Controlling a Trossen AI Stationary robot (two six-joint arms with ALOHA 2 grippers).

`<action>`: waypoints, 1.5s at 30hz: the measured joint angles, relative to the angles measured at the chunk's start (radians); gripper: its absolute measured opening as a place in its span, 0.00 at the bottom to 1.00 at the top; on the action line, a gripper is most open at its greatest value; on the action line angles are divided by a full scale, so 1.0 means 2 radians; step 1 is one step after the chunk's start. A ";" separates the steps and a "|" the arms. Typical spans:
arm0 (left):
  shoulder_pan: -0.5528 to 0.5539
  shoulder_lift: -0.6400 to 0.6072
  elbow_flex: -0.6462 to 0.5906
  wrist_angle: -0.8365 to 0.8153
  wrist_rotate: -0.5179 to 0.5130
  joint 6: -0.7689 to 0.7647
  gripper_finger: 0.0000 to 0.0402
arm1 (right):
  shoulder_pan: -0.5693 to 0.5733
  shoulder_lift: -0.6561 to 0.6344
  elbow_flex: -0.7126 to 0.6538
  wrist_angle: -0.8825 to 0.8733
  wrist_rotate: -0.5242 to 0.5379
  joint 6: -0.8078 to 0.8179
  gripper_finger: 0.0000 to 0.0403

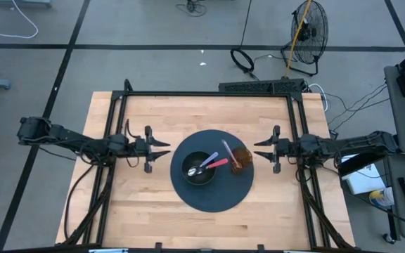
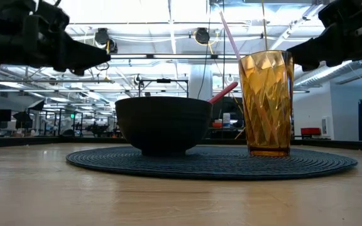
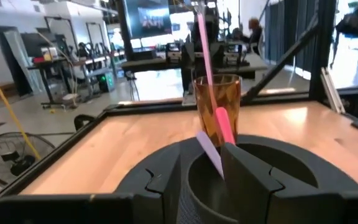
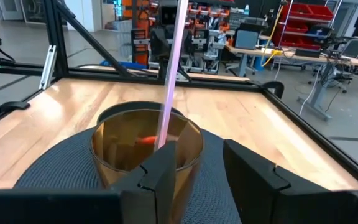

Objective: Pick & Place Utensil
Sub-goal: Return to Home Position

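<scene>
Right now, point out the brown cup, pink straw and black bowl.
brown cup [image 2: 267, 103]: low view, middle of its faceted wall.
pink straw [image 2: 230, 34]: low view, shaft above the cup's rim.
black bowl [image 2: 163, 122]: low view, middle of its outer wall.

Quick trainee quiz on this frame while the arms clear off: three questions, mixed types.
1. True or false: the straw stands in the brown cup.
2. What holds the spoon? A) black bowl B) brown cup C) bare table
3. Fill in: the left gripper and right gripper are both ___.
Key: 1 true; 2 A; 3 open.
</scene>
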 joint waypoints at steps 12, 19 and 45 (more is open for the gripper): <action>-0.035 -0.033 -0.021 -0.003 -0.044 0.010 0.30 | 0.000 -0.063 0.000 -0.063 -0.001 0.001 0.32; -0.060 -0.097 -0.021 -0.071 -0.066 0.023 0.30 | 0.000 -0.108 0.000 -0.114 -0.018 0.013 0.32; -0.087 -0.347 -0.021 -0.317 -0.068 0.039 0.30 | -0.002 -0.175 -0.068 -0.060 -0.114 -0.019 0.32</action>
